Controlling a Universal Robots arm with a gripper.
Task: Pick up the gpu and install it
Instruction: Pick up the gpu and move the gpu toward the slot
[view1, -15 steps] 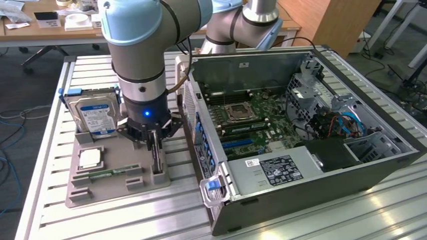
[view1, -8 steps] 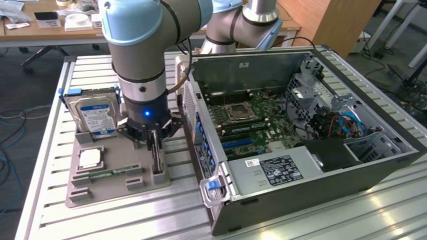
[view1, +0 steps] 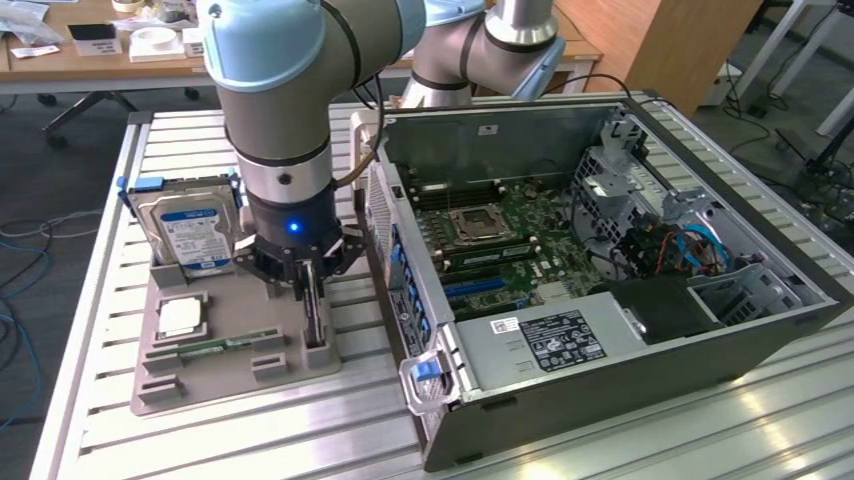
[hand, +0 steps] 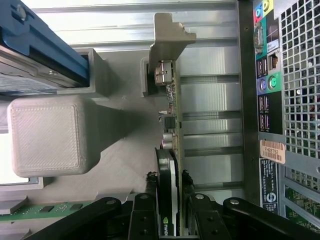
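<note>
Arm: vertical, wrist pointing straight down over grey holder (view1: 214, 385) | end effector (view1: 310, 288): clamped on gpu (view1: 315, 322) | gpu: upright on edge in holder slot, beside open computer case (view1: 641, 390)

The gpu (hand: 172, 130) is standing upright on its long edge in a slot of the grey holder (view1: 214, 380), on the holder's side toward the exterior view's right. The holder is lying on the desk (view1: 200, 445). Seen edge-on in the wrist view, the card is showing a thin brownish circuit board with small components, a black rounded shroud on one face, and a silver metal bracket (hand: 167, 45) at its far end. The gripper (view1: 310, 290) is sitting over the card, its fingers (hand: 145, 210) pressing against both faces.
</note>
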